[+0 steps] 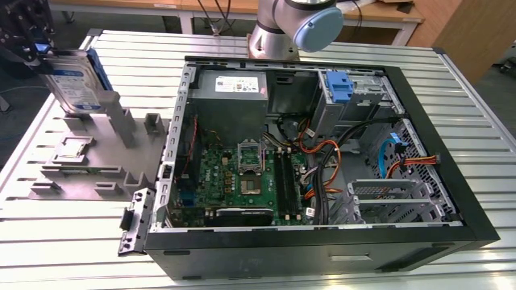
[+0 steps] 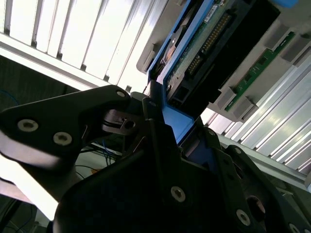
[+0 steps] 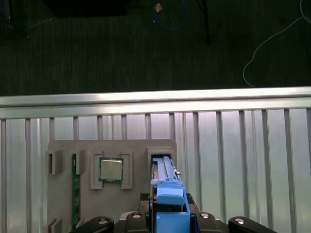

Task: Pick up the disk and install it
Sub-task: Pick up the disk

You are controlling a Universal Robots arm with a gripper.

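The claw is clenched on the disk, its fingers pinching the blue rail at the drive's upper end. In both wrist views the blue plastic sits squeezed between the dark finger pads. The disk hangs straight below the claw, standing on edge with its long axis running down and away from the fingers. Its labelled face is turned toward the exterior camera. Directly under the claw is the grey fixture tray on the bench, and the drive's lower end is at the tray's upright posts. I cannot tell whether that end has cleared its slot or sits within it. The case lies well apart from the claw, toward the exterior view's right. A blue bracket stands in the far bay of the case, so the disk appears picked up but not yet installed. A processor chip rests in a tray pocket just beside the drive's slot.
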